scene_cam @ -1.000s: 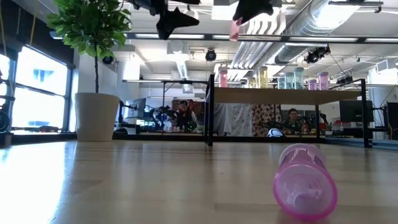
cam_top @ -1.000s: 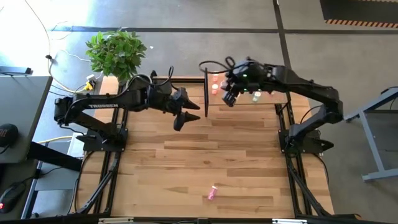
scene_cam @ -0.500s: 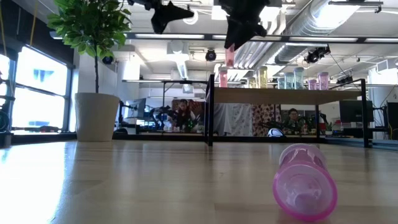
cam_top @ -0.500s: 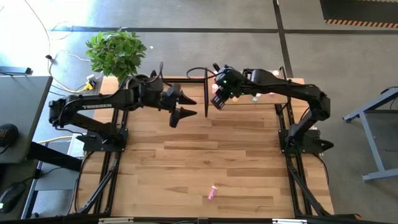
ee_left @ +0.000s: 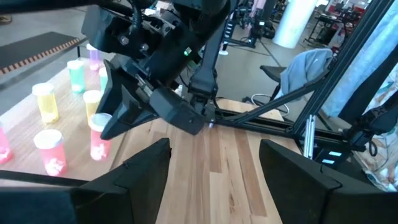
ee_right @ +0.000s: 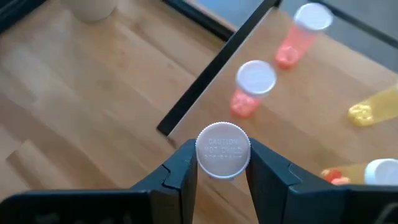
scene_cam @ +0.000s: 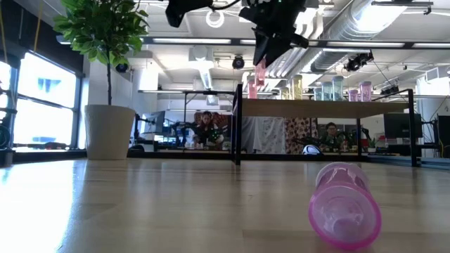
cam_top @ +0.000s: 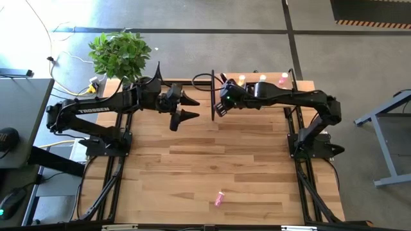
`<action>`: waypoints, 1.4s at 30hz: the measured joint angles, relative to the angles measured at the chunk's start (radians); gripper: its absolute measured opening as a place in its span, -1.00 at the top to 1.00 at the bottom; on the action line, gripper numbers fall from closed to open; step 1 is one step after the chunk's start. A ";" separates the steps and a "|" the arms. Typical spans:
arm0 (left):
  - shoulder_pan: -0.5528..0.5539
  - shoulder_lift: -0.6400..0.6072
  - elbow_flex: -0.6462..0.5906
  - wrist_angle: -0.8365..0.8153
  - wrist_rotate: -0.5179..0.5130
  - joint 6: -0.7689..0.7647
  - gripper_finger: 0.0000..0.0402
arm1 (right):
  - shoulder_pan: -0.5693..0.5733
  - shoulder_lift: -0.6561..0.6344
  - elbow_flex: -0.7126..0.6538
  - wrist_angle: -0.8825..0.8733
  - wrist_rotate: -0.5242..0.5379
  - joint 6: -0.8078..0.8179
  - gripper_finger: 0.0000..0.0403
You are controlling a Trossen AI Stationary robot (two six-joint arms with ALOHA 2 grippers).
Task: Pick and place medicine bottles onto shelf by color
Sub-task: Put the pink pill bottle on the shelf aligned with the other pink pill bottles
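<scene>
On the table [cam_top: 192, 167] there are two robot arms, one shelf [scene_cam: 323, 109] at twelve o'clock, and one plant [cam_top: 120, 54] at eleven o'clock. One magenta bottle [cam_top: 219, 199] lies alone at six o'clock. One red-pink bottle [ee_right: 222, 149] is in the right gripper [ee_right: 221, 163].

Shelf [cam_top: 302, 85]: light-wood board, black frame and posts, at the table's far edge.

Bottles standing upright on the shelf: red-pink ones [ee_right: 254, 88] with white caps near its left end, then yellow [ee_left: 45, 102], pale green [ee_left: 76, 75] and magenta [scene_cam: 365, 91] farther along.

One red-pink bottle [ee_right: 222, 150], white cap up, is upright in the air between two dark fingers, over the shelf's left end beside the post.

One magenta bottle [scene_cam: 342, 203] lies on its side on the table's near part, well apart from the shelf.
</scene>
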 joint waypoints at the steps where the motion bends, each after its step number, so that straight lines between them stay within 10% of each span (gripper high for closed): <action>1: 0.000 0.000 0.000 0.000 0.000 0.001 -0.18 | 0.005 0.000 -0.010 0.012 0.016 0.006 0.49; 42: -0.001 0.000 0.000 0.000 0.007 -0.002 -0.18 | -0.085 0.008 -0.091 0.122 -0.163 -0.205 0.45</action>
